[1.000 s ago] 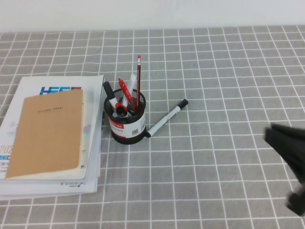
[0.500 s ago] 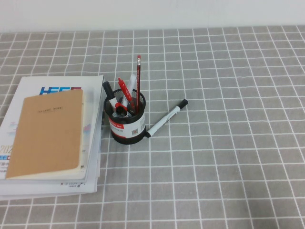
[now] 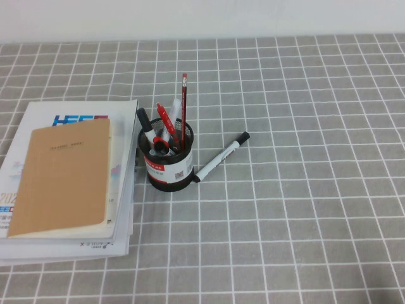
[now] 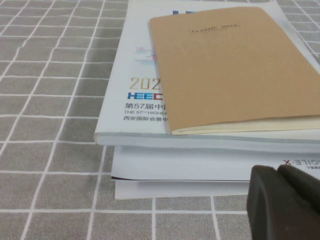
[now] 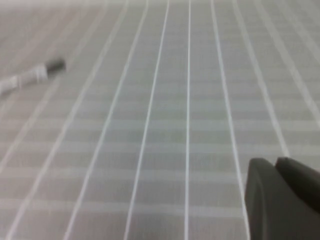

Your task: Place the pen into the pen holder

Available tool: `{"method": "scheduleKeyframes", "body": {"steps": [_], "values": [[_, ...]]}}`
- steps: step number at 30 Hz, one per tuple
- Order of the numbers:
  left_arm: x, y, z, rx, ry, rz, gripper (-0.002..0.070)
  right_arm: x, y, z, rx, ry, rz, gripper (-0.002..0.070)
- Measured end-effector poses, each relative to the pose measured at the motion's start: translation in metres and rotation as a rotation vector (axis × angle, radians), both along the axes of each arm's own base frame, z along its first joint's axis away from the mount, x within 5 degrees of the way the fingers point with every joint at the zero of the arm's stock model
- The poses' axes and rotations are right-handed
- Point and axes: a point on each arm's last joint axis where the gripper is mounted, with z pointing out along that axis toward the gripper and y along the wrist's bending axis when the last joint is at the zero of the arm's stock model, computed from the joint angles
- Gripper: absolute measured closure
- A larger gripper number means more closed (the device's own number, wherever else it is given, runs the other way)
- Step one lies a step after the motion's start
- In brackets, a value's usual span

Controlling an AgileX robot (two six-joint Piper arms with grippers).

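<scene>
The thin dark-red pen [image 3: 184,104] with a pale end tip stands upright in the black wire-mesh pen holder [image 3: 168,166], which has a white-and-red label band and sits at the table's middle left. Neither arm shows in the high view. My left gripper [image 4: 278,172] is shut and empty, low over the cloth at the near edge of the book stack. My right gripper [image 5: 276,165] is shut and empty over bare cloth, well away from the holder.
A white marker with a black cap [image 3: 221,157] lies against the holder's right side and also shows in the right wrist view [image 5: 30,77]. A short red pen and other pens stand in the holder. A tan notebook [image 3: 63,177] [image 4: 225,65] lies on stacked booklets [image 4: 145,150] at the left.
The right arm, visible at the high view's right edge one second ago, has withdrawn out of that view. The pen, holder and marker have not moved.
</scene>
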Motion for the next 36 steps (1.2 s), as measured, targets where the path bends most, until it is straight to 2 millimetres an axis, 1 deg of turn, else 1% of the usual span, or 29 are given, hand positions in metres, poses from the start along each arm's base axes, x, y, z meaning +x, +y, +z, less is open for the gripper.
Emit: {"method": "scheduleKeyframes", "body": {"steps": [3,7,15,36], "values": [[0.0,0.0,0.0,0.0,0.0,0.0,0.068,-0.0016,0.0005,-0.0053,-0.017,0.059,0.011,0.0688],[0.0,0.0,0.0,0.0,0.0,0.0,0.068,-0.0018,-0.0002,-0.0063,-0.03,0.069,0.0,0.0689],[0.0,0.0,0.0,0.0,0.0,0.0,0.068,-0.0014,-0.0054,-0.0063,-0.057,0.067,-0.09,0.0689],[0.0,0.0,0.0,0.0,0.0,0.0,0.068,-0.0014,-0.005,-0.0064,-0.048,0.069,-0.089,0.0688]]}}
